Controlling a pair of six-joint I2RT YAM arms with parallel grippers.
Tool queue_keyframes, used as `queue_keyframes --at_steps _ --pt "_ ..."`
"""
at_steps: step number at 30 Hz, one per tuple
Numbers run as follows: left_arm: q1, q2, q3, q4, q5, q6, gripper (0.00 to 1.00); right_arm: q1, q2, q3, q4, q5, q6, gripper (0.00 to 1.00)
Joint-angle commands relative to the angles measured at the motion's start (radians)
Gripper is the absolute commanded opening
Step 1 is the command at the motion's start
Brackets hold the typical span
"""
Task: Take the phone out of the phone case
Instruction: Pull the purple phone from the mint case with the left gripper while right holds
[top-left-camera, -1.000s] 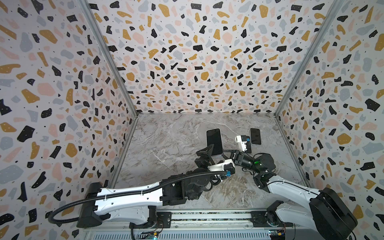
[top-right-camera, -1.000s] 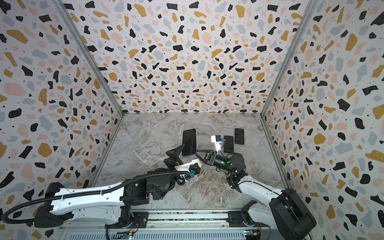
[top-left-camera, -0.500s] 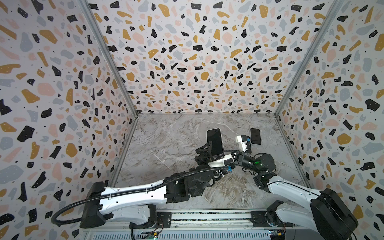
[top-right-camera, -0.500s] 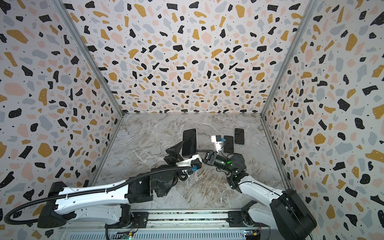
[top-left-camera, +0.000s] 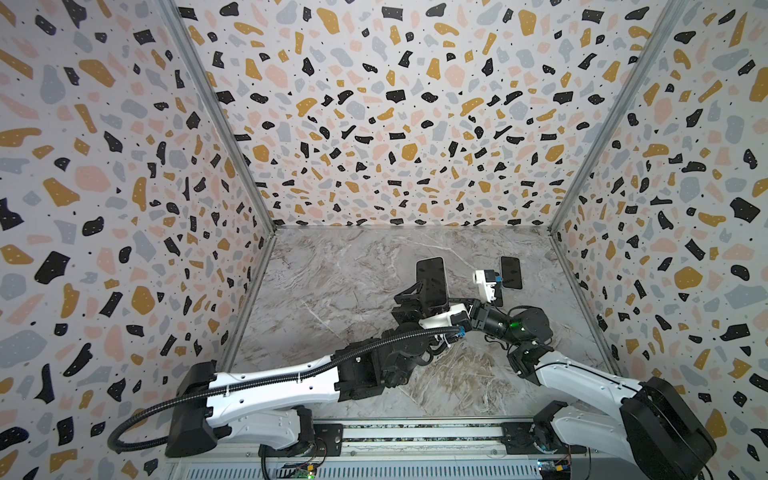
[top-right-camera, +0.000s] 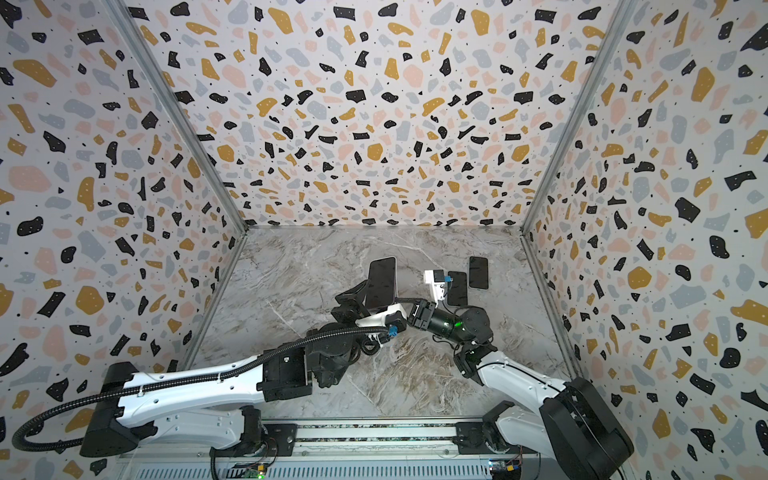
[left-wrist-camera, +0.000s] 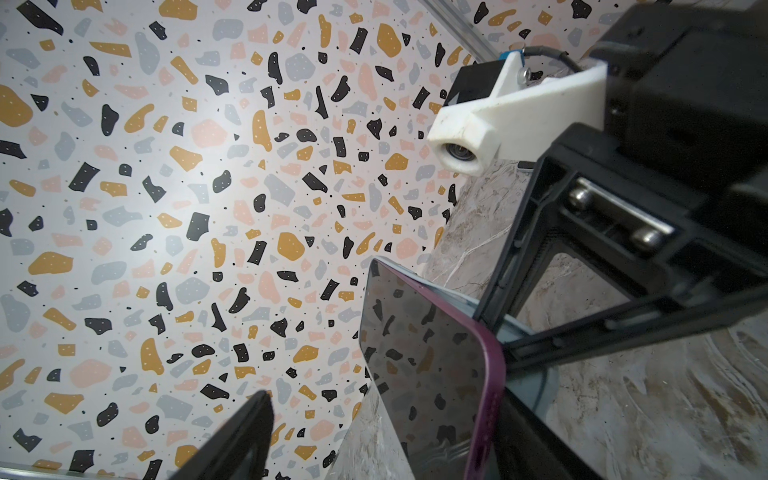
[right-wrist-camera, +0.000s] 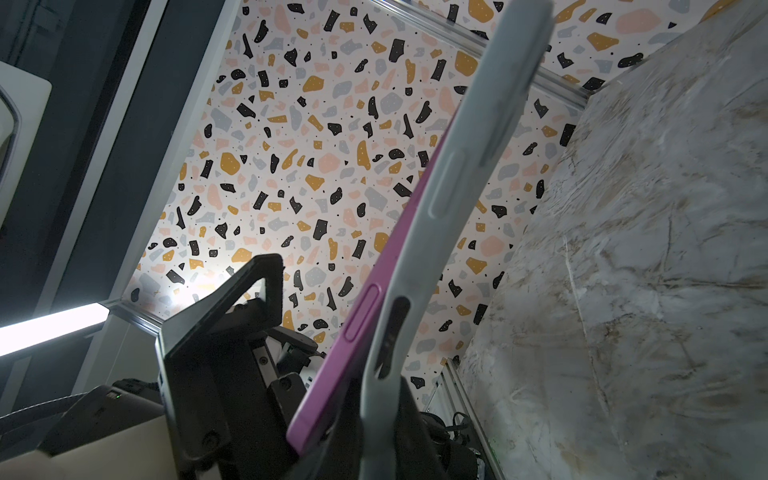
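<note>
The phone stands upright over the middle of the table, dark screen and purple body. Its grey phone case is peeled away from the back along one long edge. My right gripper is shut on the case's lower part. My left gripper is open and straddles the phone's lower end. One finger stands well off the screen, and the opposite finger sits close by the purple edge.
Two more dark phones lie flat on the marble table at the back right, one near the right wall and one partly behind the right wrist camera mount. Terrazzo walls close in three sides.
My left gripper has moved toward the back, up around the phone's lower end, and its jaws have narrowed a little. The right gripper and the case have stayed put.
</note>
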Motion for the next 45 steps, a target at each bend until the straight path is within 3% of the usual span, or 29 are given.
queue_keyframes --at_steps 1,15,30,45 --pt "0.022 0.001 0.033 0.055 0.015 0.003 0.80 0.013 -0.018 0.019 0.087 -0.008 -0.023 0.00" --pt "0.082 -0.035 -0.004 0.091 0.138 -0.018 0.69 0.025 -0.016 0.027 0.089 -0.011 -0.023 0.00" --pt "0.128 -0.029 -0.018 0.082 0.199 -0.037 0.55 0.030 -0.020 0.027 0.086 -0.008 -0.023 0.00" --pt "0.170 -0.036 -0.021 0.063 0.284 -0.083 0.29 0.030 -0.035 0.026 0.068 -0.005 -0.029 0.00"
